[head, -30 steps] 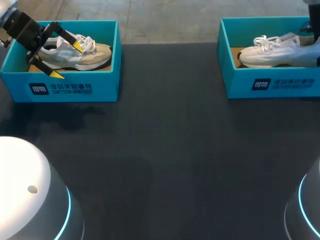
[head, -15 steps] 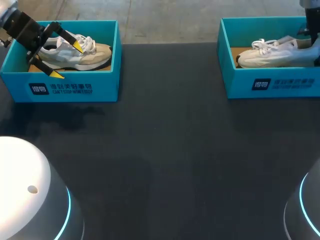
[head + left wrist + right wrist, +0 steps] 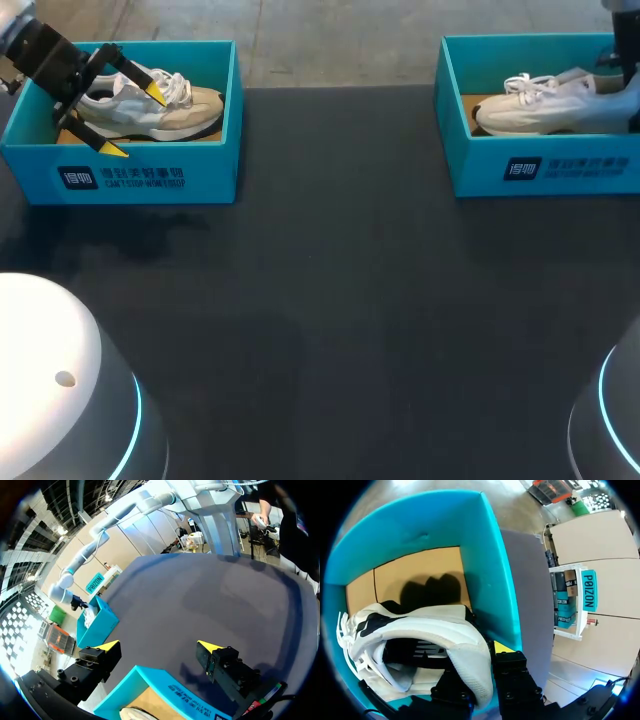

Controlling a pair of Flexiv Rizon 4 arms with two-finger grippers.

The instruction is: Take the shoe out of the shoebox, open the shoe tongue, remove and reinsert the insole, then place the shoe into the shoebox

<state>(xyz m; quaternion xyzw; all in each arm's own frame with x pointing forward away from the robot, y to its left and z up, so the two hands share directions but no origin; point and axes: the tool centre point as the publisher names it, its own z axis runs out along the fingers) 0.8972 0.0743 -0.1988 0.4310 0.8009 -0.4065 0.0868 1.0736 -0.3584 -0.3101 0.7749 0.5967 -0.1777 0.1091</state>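
Observation:
A white shoe [image 3: 550, 105] lies on its side in the teal shoebox [image 3: 560, 172] at the back right. My right gripper [image 3: 622, 82] is down in that box at the shoe's heel end. In the right wrist view the gripper [image 3: 477, 666] is shut on the heel collar of the white shoe [image 3: 435, 630], close to the box wall [image 3: 490, 570]. My left gripper [image 3: 133, 121] hangs open over a second teal shoebox [image 3: 150, 178] at the back left, which holds a beige and white shoe [image 3: 190, 108]. In the left wrist view the gripper [image 3: 159, 646] has nothing between its fingers.
Dark tabletop [image 3: 330, 300] stretches between the two boxes and toward the front. Both boxes stand near the table's far edge. The rim of the left box [image 3: 165, 687] lies just under the left gripper.
The white shoe has shifted a little inside the right box, its toe moving slightly left, with my right gripper at its heel. The left arm has not moved.

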